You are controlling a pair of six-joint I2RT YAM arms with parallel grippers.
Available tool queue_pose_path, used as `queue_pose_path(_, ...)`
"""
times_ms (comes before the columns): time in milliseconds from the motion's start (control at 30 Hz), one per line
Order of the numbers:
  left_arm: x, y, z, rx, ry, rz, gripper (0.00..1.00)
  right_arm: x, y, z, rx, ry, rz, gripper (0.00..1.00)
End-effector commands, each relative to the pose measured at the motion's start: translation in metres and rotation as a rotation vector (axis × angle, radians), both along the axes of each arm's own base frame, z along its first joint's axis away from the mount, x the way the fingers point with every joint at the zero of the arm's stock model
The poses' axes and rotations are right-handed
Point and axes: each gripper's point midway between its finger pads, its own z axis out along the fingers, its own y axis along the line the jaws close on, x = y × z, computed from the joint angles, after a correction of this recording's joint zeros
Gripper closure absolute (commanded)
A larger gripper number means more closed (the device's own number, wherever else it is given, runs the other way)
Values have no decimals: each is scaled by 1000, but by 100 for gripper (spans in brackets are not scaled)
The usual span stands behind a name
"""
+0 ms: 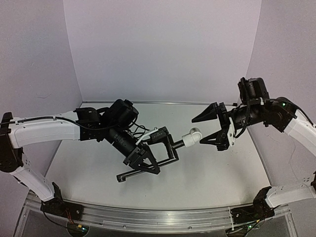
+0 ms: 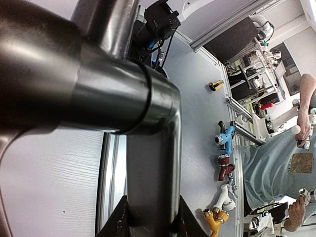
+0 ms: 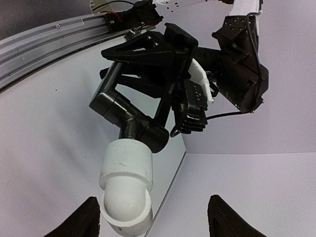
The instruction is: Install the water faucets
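My left gripper [image 1: 146, 160] is shut on the slim black L-shaped pipe [image 1: 174, 150] and holds it above the table, its short bent end [image 1: 121, 177] low at the left. The white stubby fitting [image 1: 191, 136] sits on the pipe's right end. In the left wrist view the pipe [image 2: 148, 163] fills the frame, clamped between my fingers [image 2: 111, 223]. My right gripper [image 1: 213, 129] is open, just right of the fitting and apart from it. In the right wrist view the fitting [image 3: 126, 185] is ahead, near the left fingertip [image 3: 89, 217], with the pipe [image 3: 131, 118] behind.
White enclosure walls [image 1: 163, 49] close the back and sides. An aluminium rail [image 1: 148, 217] runs along the near edge. The left wrist view shows, beyond the rail, blue [image 2: 224, 138], dark red [image 2: 225, 170], white [image 2: 222, 197] and yellow [image 2: 215, 221] faucets and a person [image 2: 276, 168].
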Motion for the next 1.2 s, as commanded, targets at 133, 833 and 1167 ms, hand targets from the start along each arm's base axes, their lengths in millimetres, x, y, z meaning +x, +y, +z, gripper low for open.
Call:
queue_pose_path(133, -6, -8, 61, -195, -62, -90, 100, -5, 6, -22, -49, 28, 32, 36)
queue_pose_path(833, 18, -2, 59, -260, -320, 38, 100, 4, 22, -4, -9, 514, -188, 77)
queue_pose_path(1167, 53, -6, 46, -165, -707, 235, 100, 1, 32, 10, 9, 854, -274, 82)
